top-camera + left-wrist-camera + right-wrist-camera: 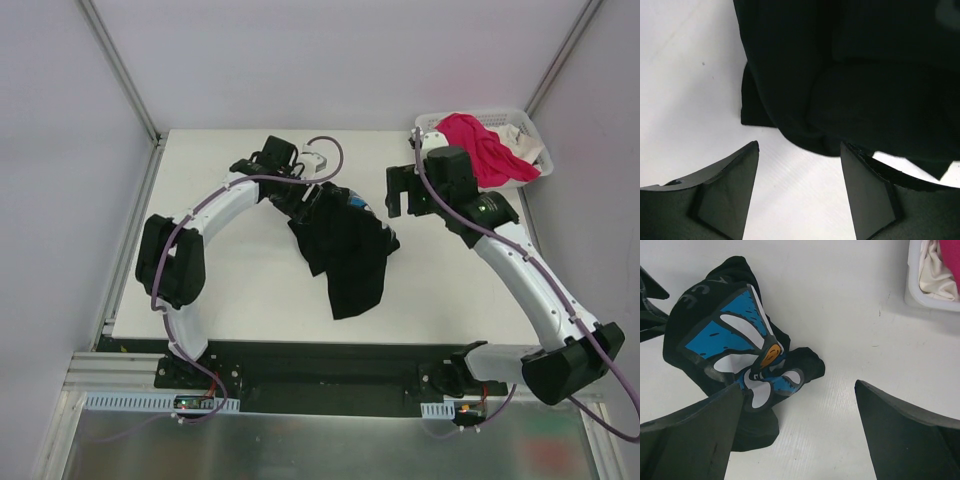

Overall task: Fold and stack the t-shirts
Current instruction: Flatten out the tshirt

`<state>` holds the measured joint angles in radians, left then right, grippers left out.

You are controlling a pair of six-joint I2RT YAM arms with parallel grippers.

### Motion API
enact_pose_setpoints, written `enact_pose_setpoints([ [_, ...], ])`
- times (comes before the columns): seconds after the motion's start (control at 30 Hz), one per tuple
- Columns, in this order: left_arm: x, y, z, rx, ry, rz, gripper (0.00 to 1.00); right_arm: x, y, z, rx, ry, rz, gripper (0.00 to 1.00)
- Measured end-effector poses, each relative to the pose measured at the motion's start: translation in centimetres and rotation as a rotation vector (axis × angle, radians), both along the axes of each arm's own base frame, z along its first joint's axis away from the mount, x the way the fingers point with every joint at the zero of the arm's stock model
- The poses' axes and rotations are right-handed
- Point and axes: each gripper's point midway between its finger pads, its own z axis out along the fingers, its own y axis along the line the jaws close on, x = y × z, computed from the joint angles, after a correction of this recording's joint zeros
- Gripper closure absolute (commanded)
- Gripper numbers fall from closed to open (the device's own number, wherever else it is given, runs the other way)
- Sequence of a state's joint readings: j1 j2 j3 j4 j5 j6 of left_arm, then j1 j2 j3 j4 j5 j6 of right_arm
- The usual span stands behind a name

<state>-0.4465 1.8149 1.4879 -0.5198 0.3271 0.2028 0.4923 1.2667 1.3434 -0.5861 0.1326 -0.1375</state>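
Observation:
The black t-shirt [345,250] lies crumpled in the middle of the table, its white-and-blue daisy print [740,342] bunched up on the right side. My left gripper [314,197] is at the shirt's far left edge. In the left wrist view it [800,150] is open over bare table, the black cloth [850,80] just ahead of its tips. My right gripper [406,203] hangs open just right of the shirt and holds nothing [800,390]. The pink t-shirt [478,145] and the white t-shirt [516,134] lie in the basket.
A white lattice basket [535,150] stands at the table's far right corner; its rim [920,297] shows in the right wrist view. Grey walls close in the table at the back and sides.

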Motion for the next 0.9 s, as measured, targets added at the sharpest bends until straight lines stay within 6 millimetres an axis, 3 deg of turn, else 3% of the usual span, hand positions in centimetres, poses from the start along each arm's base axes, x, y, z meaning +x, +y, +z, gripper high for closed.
enact_pose_setpoints([
  [0.1, 1.1, -0.8, 0.0, -0.006, -0.018, -0.009, 0.38, -0.1, 0.0, 0.4, 0.016, -0.008, 0.002, 0.04],
  [0.13, 1.5, -1.0, -0.1, -0.006, -0.021, -0.012, 0.44, -0.2, 0.0, 0.5, 0.021, -0.012, 0.006, 0.04],
  [0.3, 2.3, -1.4, -1.0, -0.001, -0.02, -0.025, 0.43, -0.4, 0.0, 1.3, 0.039, -0.035, 0.009, 0.04],
  [0.7, -0.4, -0.1, -4.3, 0.039, 0.063, -0.035, 0.35, -0.3, -0.1, 1.2, 0.041, -0.038, 0.005, 0.04],
  [0.9, -0.9, 0.2, -5.0, 0.049, 0.082, -0.027, 0.43, -0.5, -0.2, 0.7, 0.041, -0.034, 0.006, 0.04],
])
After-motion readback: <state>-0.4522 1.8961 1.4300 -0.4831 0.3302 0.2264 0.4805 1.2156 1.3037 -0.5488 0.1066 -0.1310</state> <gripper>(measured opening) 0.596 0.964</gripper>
